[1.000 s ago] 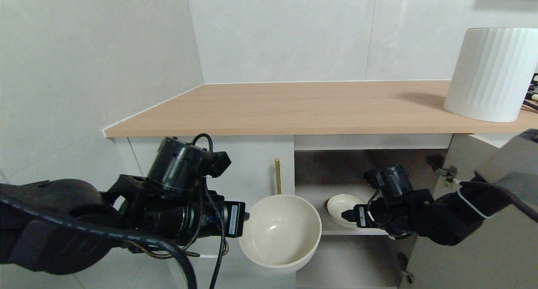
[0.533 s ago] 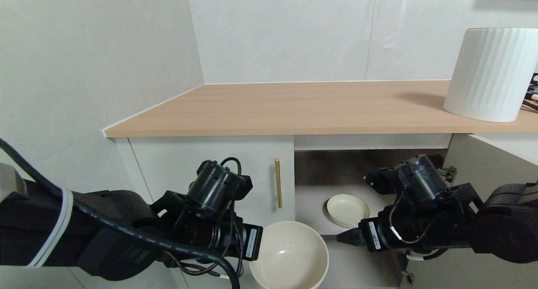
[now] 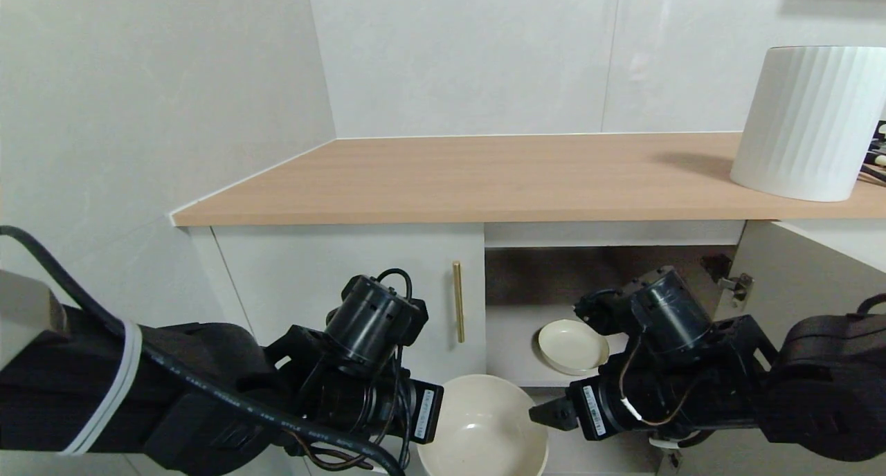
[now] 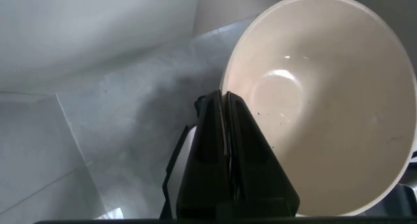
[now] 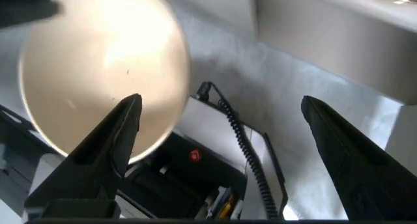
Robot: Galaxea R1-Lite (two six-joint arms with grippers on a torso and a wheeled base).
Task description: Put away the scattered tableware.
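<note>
The left gripper (image 4: 223, 99) pinches the cream bowl (image 4: 319, 100) by its rim; the right gripper (image 5: 220, 101) gapes wide beside it, a small plate (image 3: 573, 346) on the cabinet shelf (image 3: 509, 337)

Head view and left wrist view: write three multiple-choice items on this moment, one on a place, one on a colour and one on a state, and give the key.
1. Where does the small dish lie?
A. On the countertop.
B. On the shelf inside the open cabinet.
C. Inside the big bowl.

2. What colour is the handle of the shut cabinet door?
A. Gold.
B. Black.
C. Red.

3. How is the left gripper?
A. Open and empty.
B. Shut on the rim of the bowl.
C. Shut on a spoon.

Key:
1 B: the head view shows it resting on the pale shelf in the open compartment.
2 A: the bar handle is brassy gold against the white door.
3 B: the left wrist view shows both fingers pressed together on the rim.
</note>
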